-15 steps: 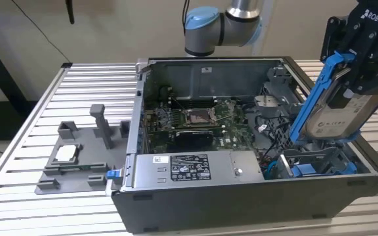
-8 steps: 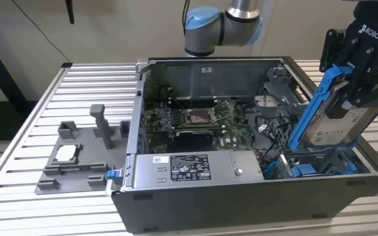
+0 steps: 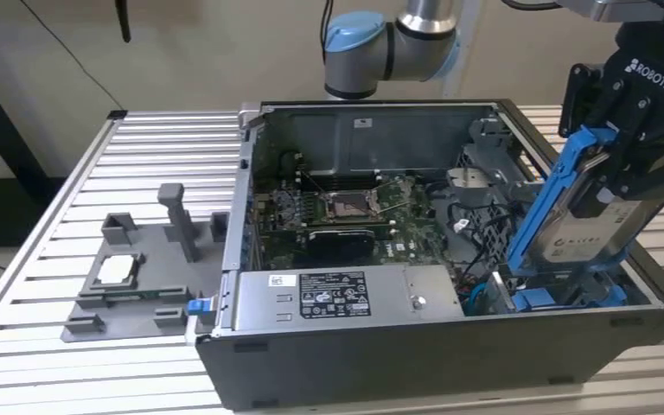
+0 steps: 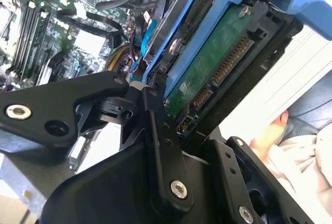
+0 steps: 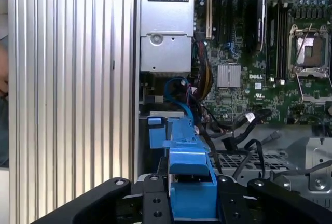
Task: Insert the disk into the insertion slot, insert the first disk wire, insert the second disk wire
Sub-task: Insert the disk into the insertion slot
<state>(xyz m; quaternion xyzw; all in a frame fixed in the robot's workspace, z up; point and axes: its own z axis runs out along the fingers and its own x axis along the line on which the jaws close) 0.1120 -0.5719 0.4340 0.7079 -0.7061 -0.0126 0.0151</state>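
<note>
The hand [image 3: 621,169] is clamped on the disk [image 3: 580,233], tilted over the slot [image 3: 569,296]; best square its lower edge first, clear of the cables [image 3: 470,216].

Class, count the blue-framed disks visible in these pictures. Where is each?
1. The disk is clamped in the gripper, tilted over the insertion slot on the exterior view's right; another could be hidden inside the case.

The arm [image 3: 361,43] hangs bent at the far side. At the exterior view's right its black hand [image 3: 622,143] points down, slightly tilted, clamped on the disk's [image 3: 574,233] upper end.
</note>
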